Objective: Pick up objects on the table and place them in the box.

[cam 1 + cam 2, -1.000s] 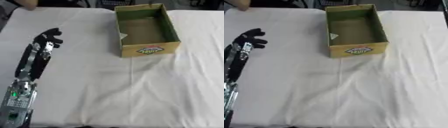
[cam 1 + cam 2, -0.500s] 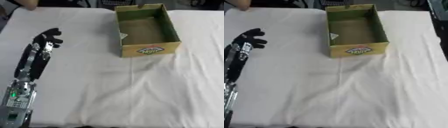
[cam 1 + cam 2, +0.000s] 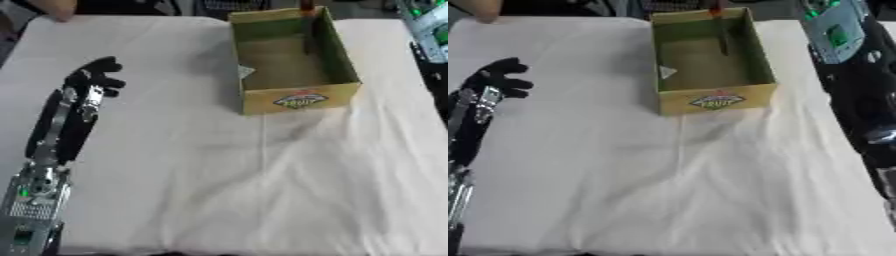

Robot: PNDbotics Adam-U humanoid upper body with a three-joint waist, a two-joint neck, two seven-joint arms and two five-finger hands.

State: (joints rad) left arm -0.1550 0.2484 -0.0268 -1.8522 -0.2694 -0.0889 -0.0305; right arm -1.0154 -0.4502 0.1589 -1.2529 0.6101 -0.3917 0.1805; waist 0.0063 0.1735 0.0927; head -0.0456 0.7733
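Note:
The open cardboard box (image 3: 296, 100), green inside with a fruit label on its near wall, stands at the far middle of the white cloth. A thin dark stick with a red top (image 3: 721, 30) leans in at its far wall. My left hand (image 3: 94, 76) rests on the cloth far to the left of the box, its fingers relaxed and holding nothing. My right arm (image 3: 837, 32) runs down the right edge in the right eye view, a panel with green lights at its top. Its hand is lost beyond the top edge. No loose object shows on the cloth.
The white tablecloth (image 3: 219, 180) is wrinkled in front of the box. A person's hand (image 3: 54, 9) rests at the far left corner of the table. A small white triangle (image 3: 248, 72) marks the box's left inner wall.
My right arm has come into view along the right edge. The left hand and the box have stayed where they were.

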